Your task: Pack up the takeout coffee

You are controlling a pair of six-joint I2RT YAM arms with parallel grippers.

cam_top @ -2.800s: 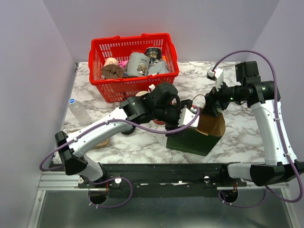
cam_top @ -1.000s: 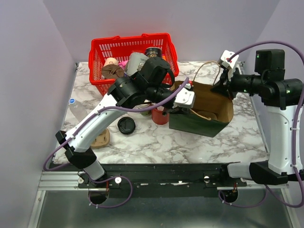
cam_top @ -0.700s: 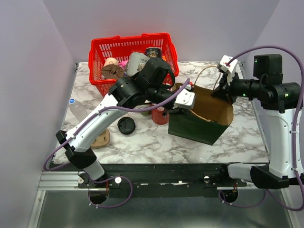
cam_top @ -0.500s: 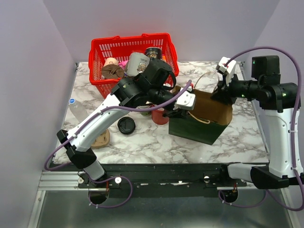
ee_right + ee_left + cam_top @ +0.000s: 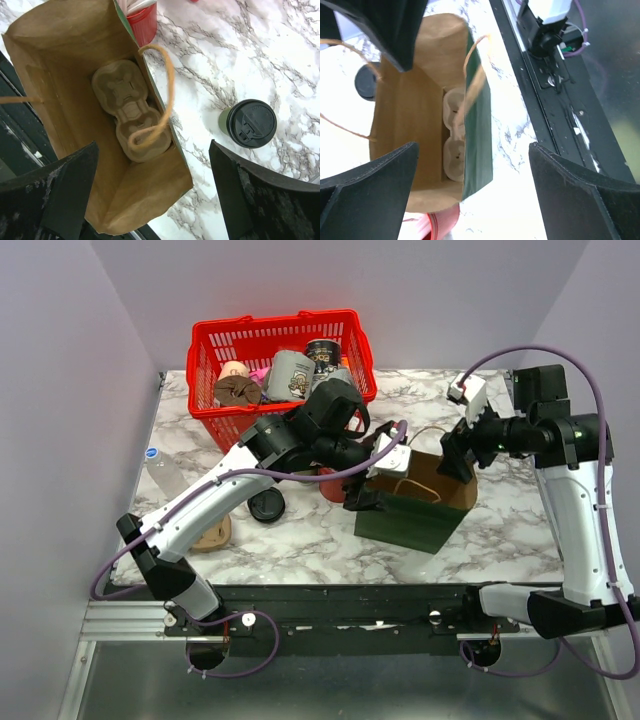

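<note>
The takeout coffee (image 5: 248, 123), an olive-green cup with a black lid, stands on the marble beside the bag in the right wrist view. In the top view it is hidden under my right gripper. The green paper bag (image 5: 405, 523) stands upright and open, brown inside (image 5: 65, 60). A pulp cup carrier (image 5: 131, 107) lies on its floor and also shows in the left wrist view (image 5: 454, 135). My left gripper (image 5: 372, 480) is open over the bag's left rim (image 5: 475, 200). My right gripper (image 5: 452, 458) is open over its far right rim (image 5: 155, 200).
A red cup of white sticks (image 5: 333, 486) stands against the bag's left side. A loose black lid (image 5: 265, 505) lies left of it. A red basket (image 5: 205, 390) of items is at the back. A water bottle (image 5: 168, 476) lies at the left edge.
The bag was tilted and held up between both grippers; now it stands upright, nearer the front. The right arm has come in and down, and the left gripper has dropped with the bag.
</note>
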